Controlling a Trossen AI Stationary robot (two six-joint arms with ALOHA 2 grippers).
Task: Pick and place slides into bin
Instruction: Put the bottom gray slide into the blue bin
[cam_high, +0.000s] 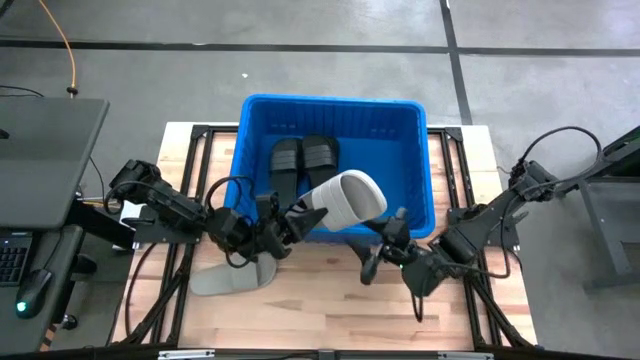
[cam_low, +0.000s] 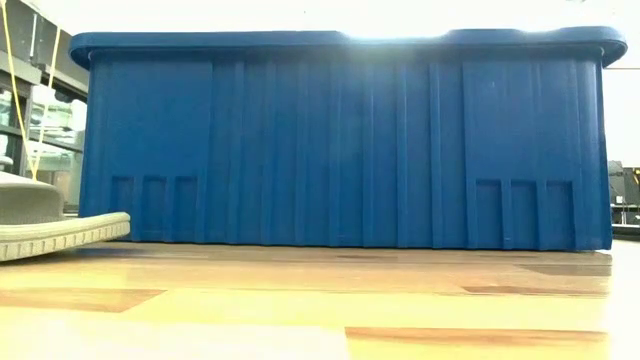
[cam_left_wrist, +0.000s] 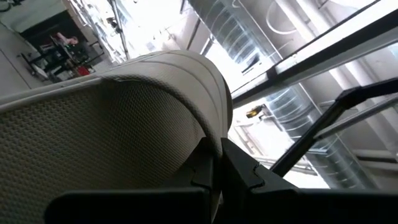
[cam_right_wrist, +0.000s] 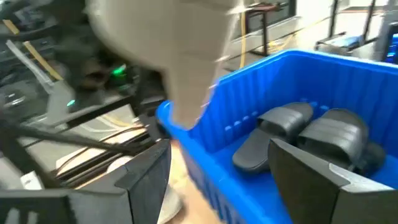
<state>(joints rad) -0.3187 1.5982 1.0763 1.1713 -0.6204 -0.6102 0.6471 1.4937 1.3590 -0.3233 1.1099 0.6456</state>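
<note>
The blue bin (cam_high: 420, 150) stands at the table's far middle and fills the low view (cam_low: 340, 140). Two black slides (cam_high: 304, 158) lie side by side on its floor, and show in the right wrist view (cam_right_wrist: 311, 134). My left gripper (cam_high: 298, 212) is shut on a light grey slide (cam_high: 348, 197), held up over the bin's near rim. A second grey slide (cam_high: 228, 277) lies flat on the table near the bin's left corner, also in the low view (cam_low: 50, 225). My right gripper (cam_high: 382, 250) is open and empty, just outside the bin's near wall. Other slides are out of view. My left gripper pinches the grey slide between its two fingers at an edge beside the wide ribbed strap (cam_left_wrist: 214, 140). The fingers come from the table's left, slanting upward. The slide is lifted clear and tilted, with its strap end (cam_high: 365, 190) reaching out over the bin.
The bin's near rim (cam_high: 330, 232) lies right under the held slide, with my two grippers close on either side of it. Bare wooden tabletop (cam_high: 330, 300) lies toward the near edge. A grey desk with a keyboard (cam_high: 40, 170) stands off the table's left.
</note>
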